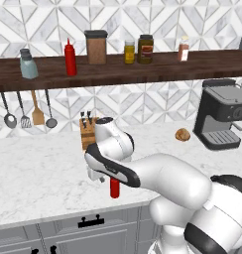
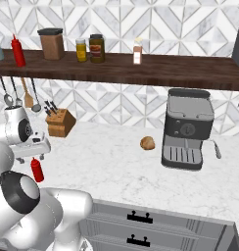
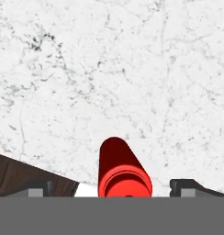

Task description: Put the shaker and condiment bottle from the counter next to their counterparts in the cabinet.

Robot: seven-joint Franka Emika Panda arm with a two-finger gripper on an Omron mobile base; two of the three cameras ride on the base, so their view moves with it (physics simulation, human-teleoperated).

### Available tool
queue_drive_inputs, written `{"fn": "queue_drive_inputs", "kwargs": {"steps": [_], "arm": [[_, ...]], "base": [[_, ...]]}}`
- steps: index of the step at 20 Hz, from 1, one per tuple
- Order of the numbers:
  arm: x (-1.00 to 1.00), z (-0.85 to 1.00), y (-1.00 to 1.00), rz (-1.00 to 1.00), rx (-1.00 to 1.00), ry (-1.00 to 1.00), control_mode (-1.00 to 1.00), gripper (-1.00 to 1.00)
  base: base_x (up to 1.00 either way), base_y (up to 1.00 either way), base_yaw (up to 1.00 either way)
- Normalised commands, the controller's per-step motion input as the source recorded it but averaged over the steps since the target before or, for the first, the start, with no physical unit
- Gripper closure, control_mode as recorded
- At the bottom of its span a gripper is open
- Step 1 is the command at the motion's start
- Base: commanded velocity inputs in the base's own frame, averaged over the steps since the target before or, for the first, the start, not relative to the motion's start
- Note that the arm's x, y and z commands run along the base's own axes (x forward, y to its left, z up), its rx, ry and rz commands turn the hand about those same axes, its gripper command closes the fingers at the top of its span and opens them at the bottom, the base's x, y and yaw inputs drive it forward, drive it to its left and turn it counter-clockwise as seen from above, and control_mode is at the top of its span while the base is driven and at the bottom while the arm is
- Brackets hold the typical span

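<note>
Above the white worktop (image 1: 43, 173) we see the long brown shelf (image 1: 143, 69) carrying a grey shaker (image 1: 28, 64) and a red bottle (image 1: 70, 58). Lower, our hand (image 3: 118, 189) hangs over the worktop, fingers spread beside another red bottle (image 1: 114, 188); whether they touch it, we cannot tell.

Red condiment bottle (image 2: 37, 169) standing below the gripper (image 2: 34, 156) at far left, on the white marble counter (image 2: 116, 166). On the dark shelf board (image 2: 155, 68): matching red bottle (image 2: 17, 51), brown canister (image 2: 51, 44), two jars (image 2: 90, 48). Knife block (image 2: 60, 121) below; espresso machine (image 2: 187, 128) right.
</note>
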Motion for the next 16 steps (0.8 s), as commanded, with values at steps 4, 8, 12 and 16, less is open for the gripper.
{"fn": "queue_drive_inputs", "kwargs": {"steps": [4,8,12,16], "arm": [[0.00,-0.02,0.00,0.00,0.00,0.01,-1.00,-1.00],[0.00,-0.17,-0.03,0.00,0.00,0.00,-1.00,-1.00],[0.00,-0.32,-0.07,0.00,0.00,0.02,-1.00,-1.00],[-0.01,0.00,0.00,0.00,0.00,0.00,-1.00,-1.00]], "base": [[0.00,0.00,0.00],[0.00,0.00,0.00],[0.00,0.00,0.00],[0.00,0.00,0.00]]}}
